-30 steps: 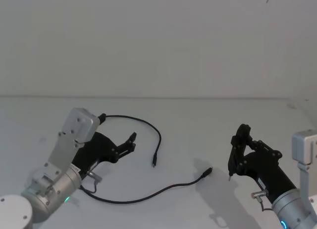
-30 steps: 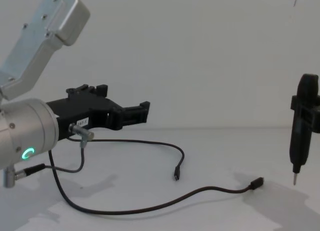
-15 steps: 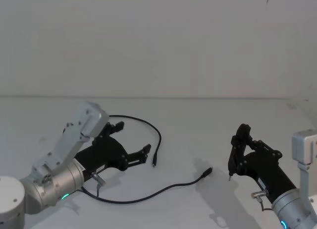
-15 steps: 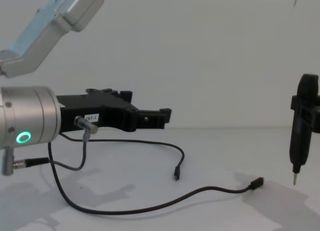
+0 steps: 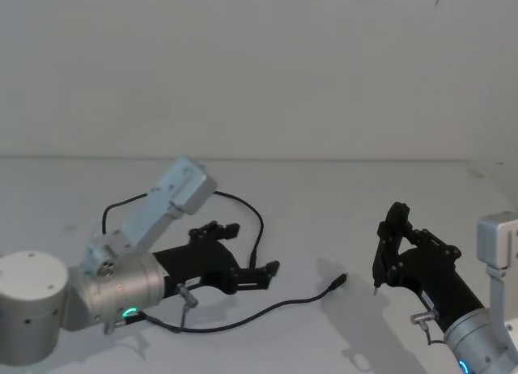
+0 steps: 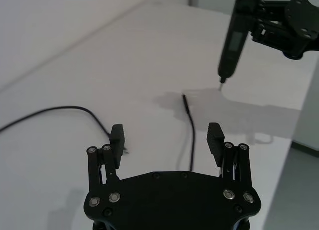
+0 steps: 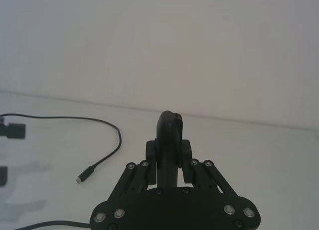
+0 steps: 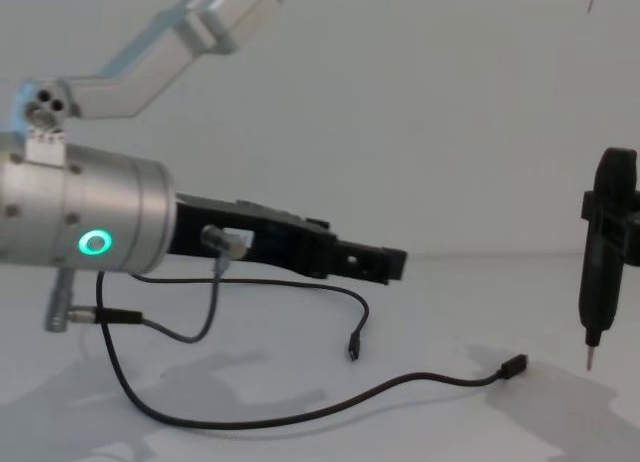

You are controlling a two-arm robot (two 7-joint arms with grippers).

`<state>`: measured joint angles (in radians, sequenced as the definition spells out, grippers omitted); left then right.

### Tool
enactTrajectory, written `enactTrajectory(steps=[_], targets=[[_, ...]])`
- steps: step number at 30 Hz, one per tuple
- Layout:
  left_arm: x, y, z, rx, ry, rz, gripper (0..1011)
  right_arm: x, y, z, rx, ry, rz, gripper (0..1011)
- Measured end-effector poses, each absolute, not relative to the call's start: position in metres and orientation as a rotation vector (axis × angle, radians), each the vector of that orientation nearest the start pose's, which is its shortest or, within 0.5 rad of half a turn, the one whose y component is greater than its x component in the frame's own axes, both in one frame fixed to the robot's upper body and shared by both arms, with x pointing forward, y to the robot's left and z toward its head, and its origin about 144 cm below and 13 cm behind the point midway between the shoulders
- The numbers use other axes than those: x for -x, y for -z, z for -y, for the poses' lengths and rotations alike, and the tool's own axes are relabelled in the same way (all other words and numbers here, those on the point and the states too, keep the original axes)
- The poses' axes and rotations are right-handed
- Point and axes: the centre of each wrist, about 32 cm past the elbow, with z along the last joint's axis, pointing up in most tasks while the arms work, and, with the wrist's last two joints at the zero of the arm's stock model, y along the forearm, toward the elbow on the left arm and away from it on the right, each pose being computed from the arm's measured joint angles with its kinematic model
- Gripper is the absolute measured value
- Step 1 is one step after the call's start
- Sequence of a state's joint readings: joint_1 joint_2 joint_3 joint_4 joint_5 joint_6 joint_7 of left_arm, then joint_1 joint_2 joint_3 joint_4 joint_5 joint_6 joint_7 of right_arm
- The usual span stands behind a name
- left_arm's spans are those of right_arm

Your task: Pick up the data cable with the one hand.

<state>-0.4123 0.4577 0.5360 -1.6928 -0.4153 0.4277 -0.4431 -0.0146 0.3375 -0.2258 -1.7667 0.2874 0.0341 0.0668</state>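
The data cable (image 5: 324, 291) lies loose on the white table in a long curve, one plug (image 8: 515, 365) near the middle and the other plug (image 8: 354, 350) a little to its right. My left gripper (image 5: 251, 247) hovers open above the table, close to the middle plug. In the left wrist view a stretch of the cable (image 6: 191, 135) runs on the table below the gap between the open fingers (image 6: 215, 135). Nothing is held in it. My right gripper (image 5: 398, 248) stays at the right, shut on a black pen-like tool (image 8: 605, 252) whose metal tip points down.
The table (image 5: 324, 196) is plain white with a white wall behind it. A short grey wire (image 8: 205, 317) hangs from the left arm's silver wrist (image 8: 90, 217). The pen-like tool's tip (image 6: 221, 80) hangs just beyond the cable's nearer plug.
The left arm has swung to the right and forward, carrying its open gripper from the cable's left loop toward the two plugs. The right arm and the cable have not moved.
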Motion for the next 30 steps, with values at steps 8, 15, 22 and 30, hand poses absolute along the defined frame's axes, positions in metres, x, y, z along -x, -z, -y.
enactTrajectory(steps=[8,15,22,30], targets=[[-0.522,-1.277,-0.17,-0.349,-0.583,-0.059,1001,-0.443,-1.189,0.237,-0.026,1.229,0.075,279],[-0.529,-1.279,-0.152,-0.425,-0.568,-0.054,1001,-0.443,-1.189,0.237,-0.026,1.229,0.075,279],[-0.535,-1.277,-0.135,-0.486,-0.564,-0.026,1001,-0.443,-1.189,0.237,-0.026,1.229,0.075,279],[-0.54,-1.275,-0.124,-0.524,-0.559,-0.024,1001,-0.443,-1.189,0.237,-0.026,1.23,0.075,279]])
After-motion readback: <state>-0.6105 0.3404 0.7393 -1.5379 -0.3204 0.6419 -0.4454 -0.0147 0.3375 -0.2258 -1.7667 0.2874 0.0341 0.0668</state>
